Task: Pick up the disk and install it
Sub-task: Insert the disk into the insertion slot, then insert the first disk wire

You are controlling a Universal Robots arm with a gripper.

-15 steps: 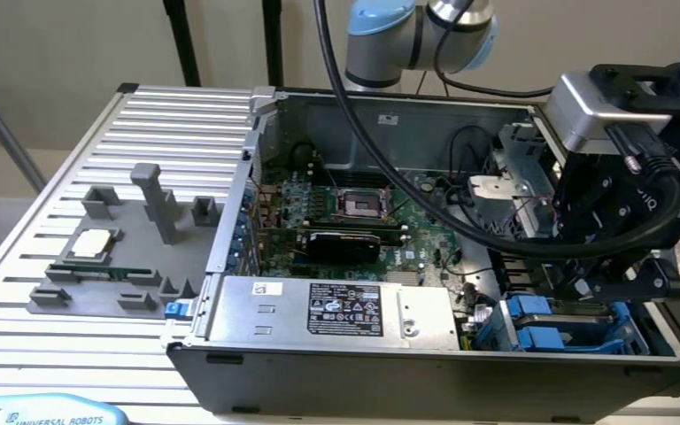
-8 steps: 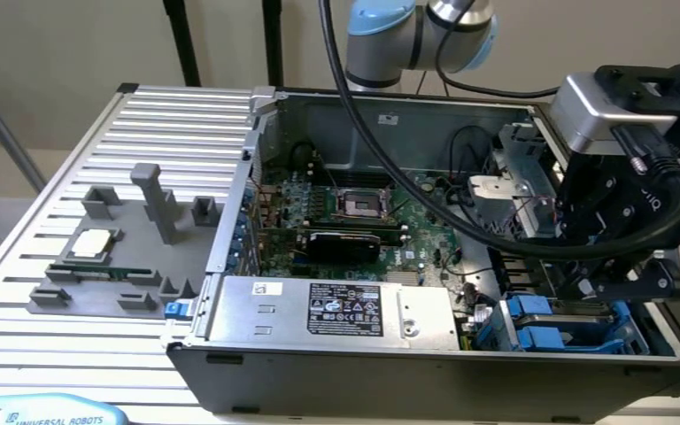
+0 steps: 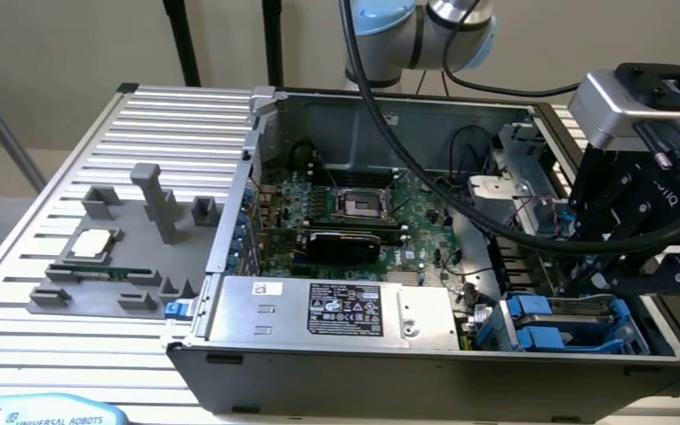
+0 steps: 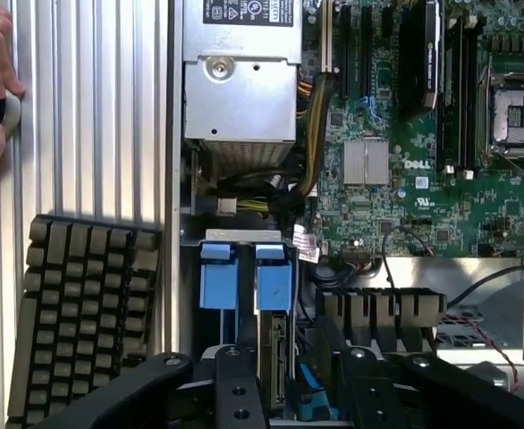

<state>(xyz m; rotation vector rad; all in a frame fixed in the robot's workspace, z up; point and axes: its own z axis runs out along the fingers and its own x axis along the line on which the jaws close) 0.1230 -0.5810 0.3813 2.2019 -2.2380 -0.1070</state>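
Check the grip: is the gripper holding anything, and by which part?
Cannot be told. The gripper sits over the drive bay, at one end of the disk standing on edge there; any hold is hidden.

Ribbed metal table (image 3: 174, 115) with an open PC case (image 3: 435, 372) sitting on it, a gray parts holder (image 3: 127, 243) just beside it, plus a keyboard (image 4: 83, 313) near the case.

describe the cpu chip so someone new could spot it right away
Find the open computer case; on the exterior view's left of it, a gray fixture tray lies on the ribbed table. The CPU chip rests on that tray, the one flat, square, silvery piece among gray plastic posts.
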